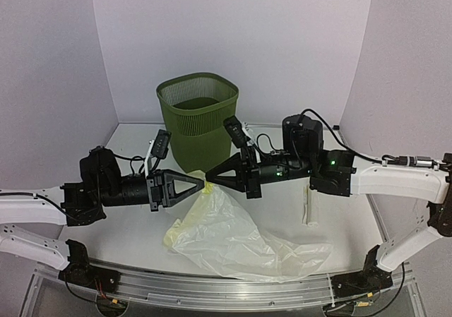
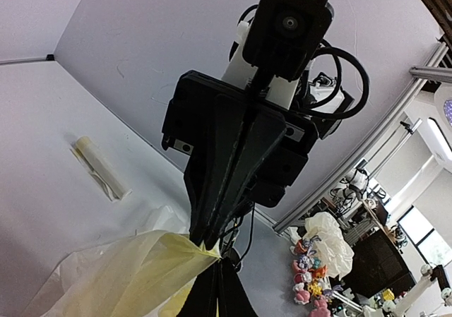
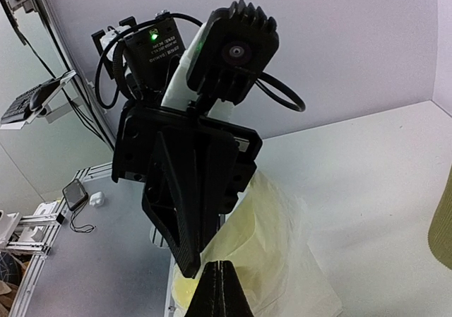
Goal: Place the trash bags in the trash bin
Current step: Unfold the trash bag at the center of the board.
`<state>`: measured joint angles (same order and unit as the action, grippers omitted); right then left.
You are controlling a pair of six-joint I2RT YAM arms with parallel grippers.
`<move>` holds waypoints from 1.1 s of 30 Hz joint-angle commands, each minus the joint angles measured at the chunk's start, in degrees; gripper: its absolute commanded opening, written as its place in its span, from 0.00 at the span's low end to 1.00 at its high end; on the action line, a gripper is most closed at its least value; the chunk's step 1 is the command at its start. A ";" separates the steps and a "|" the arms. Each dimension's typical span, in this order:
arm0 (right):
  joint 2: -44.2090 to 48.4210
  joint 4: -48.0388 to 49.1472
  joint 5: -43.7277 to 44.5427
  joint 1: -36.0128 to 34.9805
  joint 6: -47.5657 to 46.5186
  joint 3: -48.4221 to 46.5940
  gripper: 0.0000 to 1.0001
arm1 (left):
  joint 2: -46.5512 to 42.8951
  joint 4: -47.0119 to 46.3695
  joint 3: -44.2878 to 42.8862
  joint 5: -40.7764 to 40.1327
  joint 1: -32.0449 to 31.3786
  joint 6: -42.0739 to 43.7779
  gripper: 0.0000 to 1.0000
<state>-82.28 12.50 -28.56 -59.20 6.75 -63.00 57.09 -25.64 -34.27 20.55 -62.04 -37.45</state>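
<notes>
Top view: olive-green slatted plastic wastebasket (image 1: 201,130) stands upright on the white tabletop (image 1: 353,211), at 12 o'clock from scene centre, near the back wall.

Large thin translucent pale-yellow plastic film bag (image 1: 236,239) is outside the wastebasket, just at 6 o'clock of its base. Can't tell if the two touch. Most of the bag lies crumpled on the tabletop, spreading toward 5 o'clock. One corner is gathered into a point and lifted toward 12 o'clock.

Left claw (image 1: 200,183) comes in from 9 o'clock, arm level. Its jaws are closed and pinch the bag's gathered corner. Left wrist view shows the yellow film bunching right into its own fingertips (image 2: 215,278).

Right claw (image 1: 212,182) comes in from 3 o'clock, jaws closed, clamped on the same bunched corner. The two claw tips meet nose to nose, touching or nearly so. In the right wrist view the bag hangs behind and below the left claw, draping down toward 5 o'clock.

Small pale cream rolled strip in clear wrap (image 1: 308,207) lies flat on the tabletop at 3 o'clock of the bag, apart from it, under the right arm.
</notes>
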 commanded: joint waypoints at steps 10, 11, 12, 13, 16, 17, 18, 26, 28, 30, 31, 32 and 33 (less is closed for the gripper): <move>6.80 -5.03 17.37 -0.37 -3.38 -0.49 0.00 | -1.20 22.15 -6.11 -15.92 0.02 -0.74 0.00; 6.87 -6.32 17.39 -0.40 -3.93 -0.81 0.00 | -1.27 22.61 -6.17 -16.28 -0.01 -0.78 0.00; 6.84 -6.99 16.18 -0.37 -4.28 -0.94 0.00 | -1.55 21.97 -5.74 -15.94 -0.01 -0.61 0.00; 6.66 -7.19 14.34 -0.39 -4.60 -0.90 0.00 | -1.99 20.80 -5.38 -15.31 0.01 -0.43 0.00; 6.03 -7.07 9.00 -0.39 -4.89 -0.95 0.00 | -2.72 15.73 -4.29 -13.35 0.02 0.82 0.00; 5.77 -7.14 9.40 -0.46 -4.71 -1.14 0.00 | -2.80 13.94 -4.07 -12.53 0.03 1.44 0.00; 5.69 -7.19 10.64 -0.43 -4.65 -1.22 0.00 | -2.73 13.41 -4.26 -12.90 0.07 1.47 0.00; 9.88 -12.28 32.02 -0.41 -10.38 -0.24 0.00 | 7.63 54.57 -18.44 -41.02 0.08 -12.91 0.00; 10.21 -14.64 38.68 -0.43 -11.83 -0.12 0.00 | 10.90 61.51 -20.99 -43.99 0.04 -17.30 0.00; 10.40 -15.73 44.87 -0.41 -13.47 0.35 0.00 | 14.30 68.46 -22.63 -46.55 0.07 -21.37 0.00; 10.39 -16.18 48.26 -0.42 -14.61 0.55 0.00 | 15.77 70.93 -23.46 -47.84 0.06 -23.20 0.00; 10.37 -16.58 51.55 -0.43 -15.69 0.73 0.00 | 17.15 73.82 -24.30 -49.08 0.06 -25.04 0.00; 10.31 -16.89 54.57 -0.47 -16.69 0.85 0.00 | 18.35 77.46 -25.20 -50.33 0.08 -26.99 0.00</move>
<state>-73.19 -1.63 8.64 -59.55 -4.54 -62.98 70.78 29.99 -55.20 -19.43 -62.15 -53.70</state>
